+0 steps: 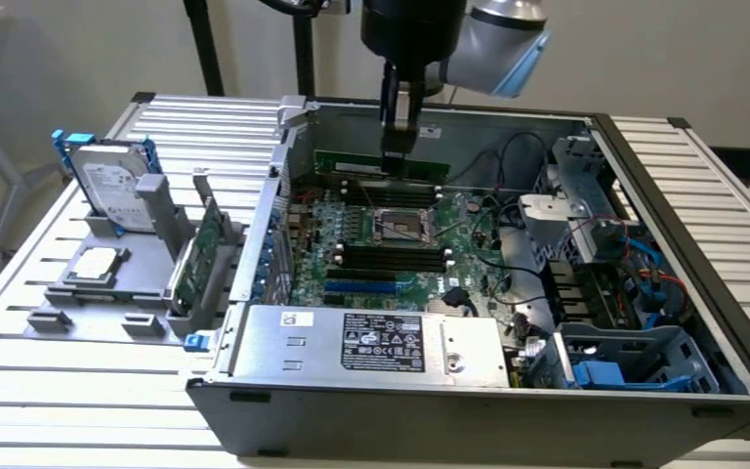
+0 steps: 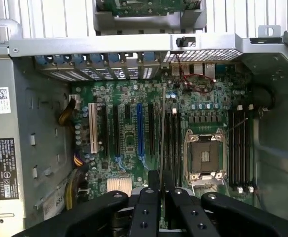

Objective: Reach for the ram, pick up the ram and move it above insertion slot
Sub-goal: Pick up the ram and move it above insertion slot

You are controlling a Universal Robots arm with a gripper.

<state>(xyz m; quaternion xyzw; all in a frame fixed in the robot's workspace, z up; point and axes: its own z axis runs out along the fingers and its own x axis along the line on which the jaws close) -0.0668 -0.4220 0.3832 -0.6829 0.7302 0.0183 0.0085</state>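
The gripper (image 1: 398, 149) has its jaws narrowed onto the ram (image 1: 382, 162), pinching the thin green stick by its top edge so it hangs on edge, lengthwise over the motherboard (image 1: 389, 239) and above the black memory slots (image 2: 172, 143) beside the CPU socket (image 2: 203, 158).

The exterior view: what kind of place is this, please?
Probably a test bench for computer assembly in a lab or workshop. An open computer case lies on a slatted metal table, spare parts such as a hard drive stand in a grey holder beside it, and a robot arm reaches in from above.
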